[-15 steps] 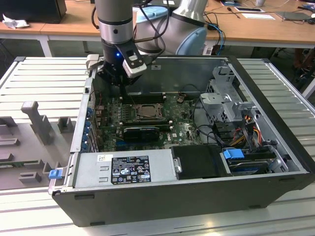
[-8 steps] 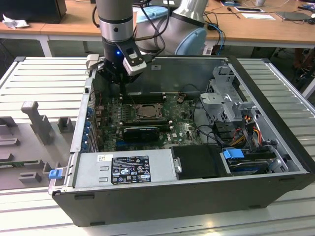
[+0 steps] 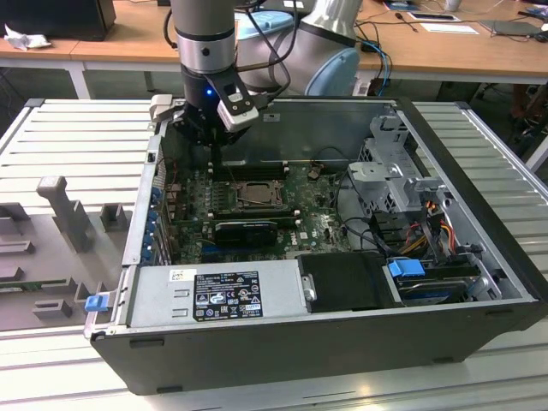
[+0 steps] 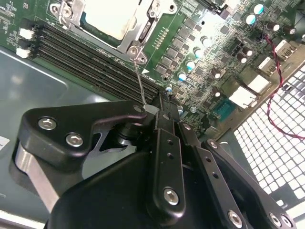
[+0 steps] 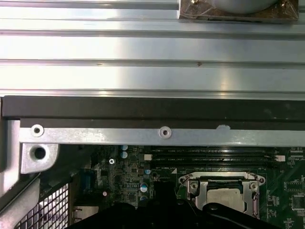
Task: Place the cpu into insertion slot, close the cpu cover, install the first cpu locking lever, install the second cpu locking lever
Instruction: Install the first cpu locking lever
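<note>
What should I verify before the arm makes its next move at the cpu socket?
1. cpu lies in the insertion slot: ok.
2. cpu cover lies down over the cpu: ok.
3. Locking lever latched: not ok, it stands up from the socket corner.
4. Gripper at the lever's free end: ok.
5. Firm hold on the lever: cannot tell.

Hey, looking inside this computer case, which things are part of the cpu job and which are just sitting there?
Job: cpu, cover framing it, wire lever reaching to the gripper.

Just there: RAM slots, graphics card, power supply, drive cage, cables.
</note>
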`<state>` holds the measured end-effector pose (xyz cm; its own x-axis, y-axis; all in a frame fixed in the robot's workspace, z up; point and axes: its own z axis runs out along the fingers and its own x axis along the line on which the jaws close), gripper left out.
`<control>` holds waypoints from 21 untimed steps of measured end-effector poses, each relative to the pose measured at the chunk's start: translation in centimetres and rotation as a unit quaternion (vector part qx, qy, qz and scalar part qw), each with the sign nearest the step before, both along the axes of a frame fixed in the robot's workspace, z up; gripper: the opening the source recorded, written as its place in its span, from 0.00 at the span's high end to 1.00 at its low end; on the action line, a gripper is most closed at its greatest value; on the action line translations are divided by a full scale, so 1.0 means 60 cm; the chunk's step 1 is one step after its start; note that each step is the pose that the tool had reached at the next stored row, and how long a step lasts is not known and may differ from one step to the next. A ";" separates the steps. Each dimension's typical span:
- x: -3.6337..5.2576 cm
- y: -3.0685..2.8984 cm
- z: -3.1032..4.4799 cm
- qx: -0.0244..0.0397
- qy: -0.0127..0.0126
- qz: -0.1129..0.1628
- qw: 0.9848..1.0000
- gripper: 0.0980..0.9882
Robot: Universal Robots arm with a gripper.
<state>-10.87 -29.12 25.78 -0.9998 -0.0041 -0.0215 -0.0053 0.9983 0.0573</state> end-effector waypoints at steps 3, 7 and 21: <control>0.007 0.0000 0.000 0.000 0.000 0.000 1.000 0.99; 0.014 0.0000 0.000 0.000 0.000 0.000 1.000 0.99; 0.040 0.0000 0.000 0.000 0.000 0.000 1.000 0.99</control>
<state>-8.44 -29.12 25.77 -0.9998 -0.0040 -0.0215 -0.0052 0.9983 0.0573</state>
